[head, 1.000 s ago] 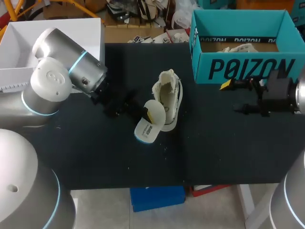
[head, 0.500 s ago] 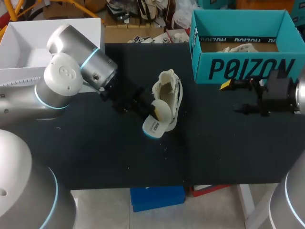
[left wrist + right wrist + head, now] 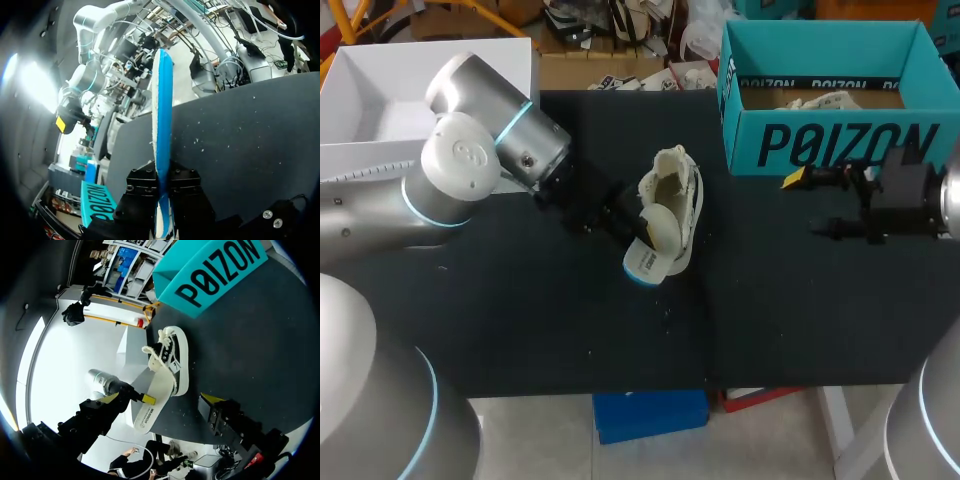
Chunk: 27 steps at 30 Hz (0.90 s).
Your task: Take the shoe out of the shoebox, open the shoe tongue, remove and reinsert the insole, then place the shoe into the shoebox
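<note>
The left pincer (image 3: 162, 179) is pinching the insole (image 3: 161, 110) (it is touching the shoe (image 3: 675, 205)); the right pincer (image 3: 812, 205) is hovering, spread.

Head overhead, wrists low, insole (image 3: 644, 260) shared

I saw the shoe (image 3: 678, 195) as cream woven cloth over a smooth rubber sole. The insole (image 3: 650, 248) looked matt white, its edge blue foam. The box (image 3: 820, 145) was matt teal card, the table (image 3: 520, 320) matt black, pale-flecked. My left arm (image 3: 470, 165) shone smooth silver.
</note>
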Tool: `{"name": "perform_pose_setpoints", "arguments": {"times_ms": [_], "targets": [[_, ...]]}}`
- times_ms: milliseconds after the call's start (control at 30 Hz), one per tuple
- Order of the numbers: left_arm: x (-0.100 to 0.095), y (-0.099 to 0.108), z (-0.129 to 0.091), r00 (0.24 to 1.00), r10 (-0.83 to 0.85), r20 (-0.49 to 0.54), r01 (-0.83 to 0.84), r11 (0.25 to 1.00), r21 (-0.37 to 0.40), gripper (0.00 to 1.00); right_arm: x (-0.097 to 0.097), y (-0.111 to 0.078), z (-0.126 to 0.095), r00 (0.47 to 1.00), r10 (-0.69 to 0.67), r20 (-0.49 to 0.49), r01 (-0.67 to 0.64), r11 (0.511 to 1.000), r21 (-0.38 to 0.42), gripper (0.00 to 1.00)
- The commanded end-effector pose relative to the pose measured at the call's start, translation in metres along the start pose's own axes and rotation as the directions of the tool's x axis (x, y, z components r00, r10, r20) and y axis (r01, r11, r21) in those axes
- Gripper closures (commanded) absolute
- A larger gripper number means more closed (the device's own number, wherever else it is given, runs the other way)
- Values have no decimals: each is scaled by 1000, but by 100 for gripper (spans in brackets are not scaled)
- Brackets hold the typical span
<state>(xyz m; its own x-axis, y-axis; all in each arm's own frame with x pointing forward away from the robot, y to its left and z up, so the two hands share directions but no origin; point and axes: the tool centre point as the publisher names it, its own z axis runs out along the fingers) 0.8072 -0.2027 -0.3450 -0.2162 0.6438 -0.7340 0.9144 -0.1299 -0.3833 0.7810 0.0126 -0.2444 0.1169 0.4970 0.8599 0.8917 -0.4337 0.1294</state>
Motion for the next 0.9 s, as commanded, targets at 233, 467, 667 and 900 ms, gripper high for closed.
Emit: {"name": "perform_pose_setpoints", "arguments": {"times_ms": [233,467,667,900], "targets": [[-5,24,9,999,-8,53,7,1000,24,100,0,0,0,1000,0,1,0,1000,0,0],[-9,34,12,998,9,55,-11,999,37,100,0,0,0,1000,0,1,0,1000,0,0],[-11,47,8,998,20,56,-22,999,28,100,0,0,0,1000,0,1,0,1000,0,0],[-12,61,6,999,21,46,-21,1000,9,100,0,0,0,1000,0,1,0,1000,0,0]]}}
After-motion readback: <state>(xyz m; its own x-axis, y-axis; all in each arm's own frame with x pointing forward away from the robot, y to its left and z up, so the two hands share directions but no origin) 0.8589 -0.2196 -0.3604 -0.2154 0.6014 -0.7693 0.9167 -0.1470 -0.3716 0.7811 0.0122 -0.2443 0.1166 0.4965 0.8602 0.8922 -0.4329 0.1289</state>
